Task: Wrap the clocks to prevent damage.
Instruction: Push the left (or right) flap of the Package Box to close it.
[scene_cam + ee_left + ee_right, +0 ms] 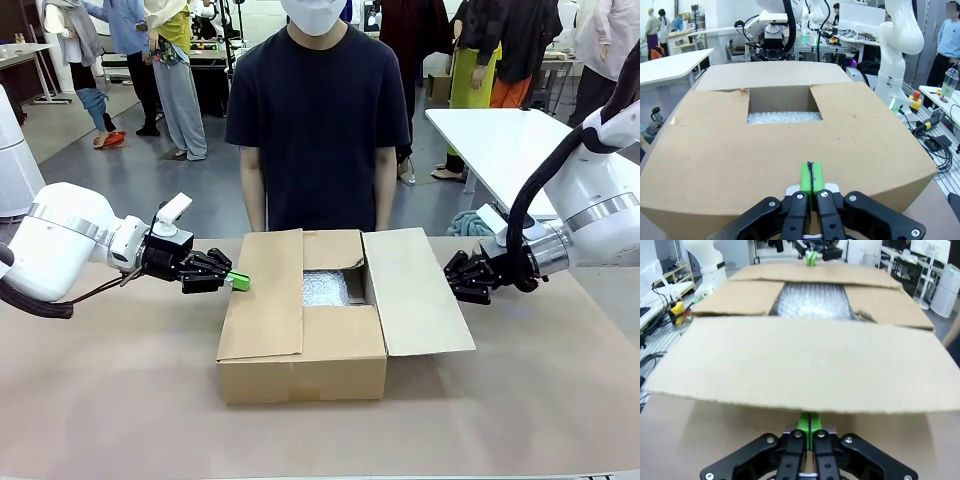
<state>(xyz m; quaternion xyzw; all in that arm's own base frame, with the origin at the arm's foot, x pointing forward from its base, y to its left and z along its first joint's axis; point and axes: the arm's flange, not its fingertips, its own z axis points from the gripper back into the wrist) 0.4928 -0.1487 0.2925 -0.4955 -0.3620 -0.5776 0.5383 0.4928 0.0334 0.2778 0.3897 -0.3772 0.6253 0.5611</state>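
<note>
Start at your left gripper (811, 176): its green pads are clenched together with nothing between them, so it works as a blunt pusher, not a clamp. The tip sits at the outer edge of the left flap (265, 295), touching it or just short of it; I can't tell which. That flap lies nearly level over the near half of the cardboard box (300, 372), which is probably why the tip is there: to press it flat or keep it from springing up.

Just ahead of those pads, past the flap, there is a square gap in the top. Bubble wrap (784, 117) fills it. No clock can be made out; if the clocks are in the box, they lie under that wrap, ahead of the left gripper and below it.

Your right gripper (809, 421) is likewise clenched and empty. Its tip is tucked just under the free edge of the right flap (415, 290), which is splayed outward from the box. From there you look set to lift that flap and fold it over the gap. Expect thin cardboard to bow, so nudge it near the middle.

Farthest from both grippers, a person (318, 120) stands at the table's (120, 400) far side, arms down, clear of the box
</note>
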